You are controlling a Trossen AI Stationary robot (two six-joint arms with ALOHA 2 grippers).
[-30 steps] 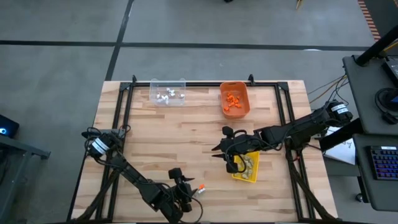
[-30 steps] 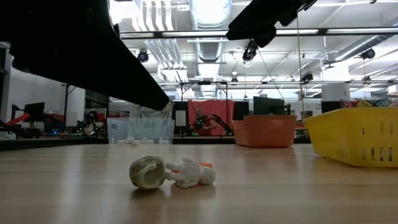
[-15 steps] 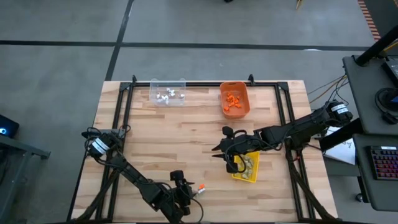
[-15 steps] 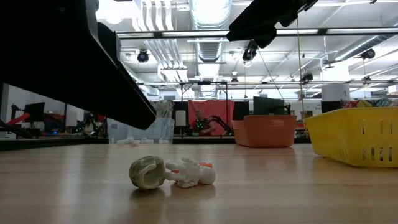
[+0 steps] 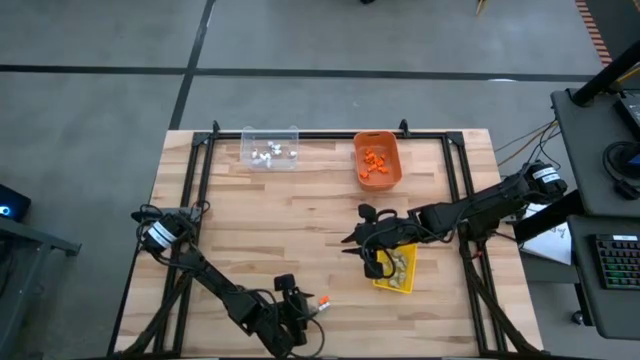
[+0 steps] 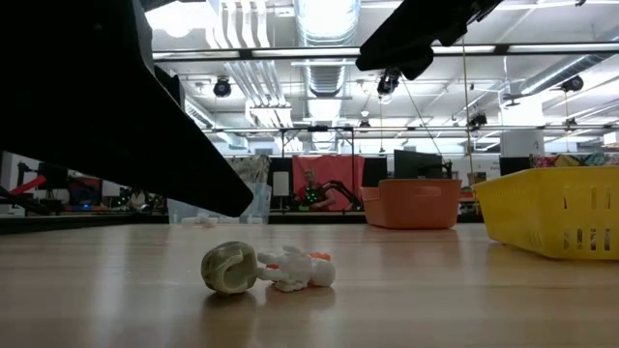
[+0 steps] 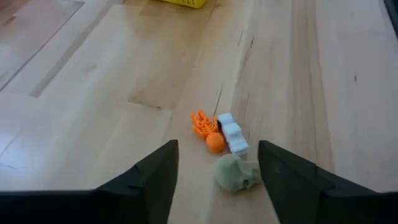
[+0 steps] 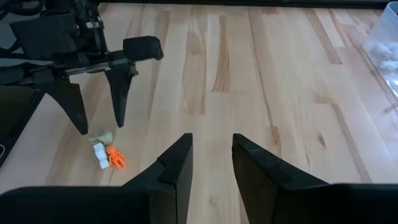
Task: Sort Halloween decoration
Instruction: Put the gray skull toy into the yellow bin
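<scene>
Left gripper [image 7: 217,171]: low over the near edge of the counter [image 5: 300,220], jaws apart and holding nothing; seen from the right wrist, its two fingers [image 8: 118,99] point down just beside the loose trinkets.
Loose trinkets: three lie in a tight cluster on the counter near its front edge, between the left gripper's fingers in the left wrist view: an orange skeleton piece [image 7: 204,127], a white piece [image 7: 231,133] and a dull tan-grey skull [image 7: 235,173]. The skull touches the white piece.
Low view: the tan-grey skull [image 6: 228,268] lies against the white piece [image 6: 295,269], with a bit of orange behind.
Right gripper [image 8: 211,162]: held above the yellow bin [image 5: 396,268] at the right of the counter, jaws partly apart, nothing between them.
Orange bin [image 5: 377,160]: at the far edge, orange trinkets inside.
Clear bin [image 5: 270,148]: at the far edge, left of the orange bin, white trinkets inside.
Yellow bin contents: dull tan-grey pieces, partly hidden by the right arm.
</scene>
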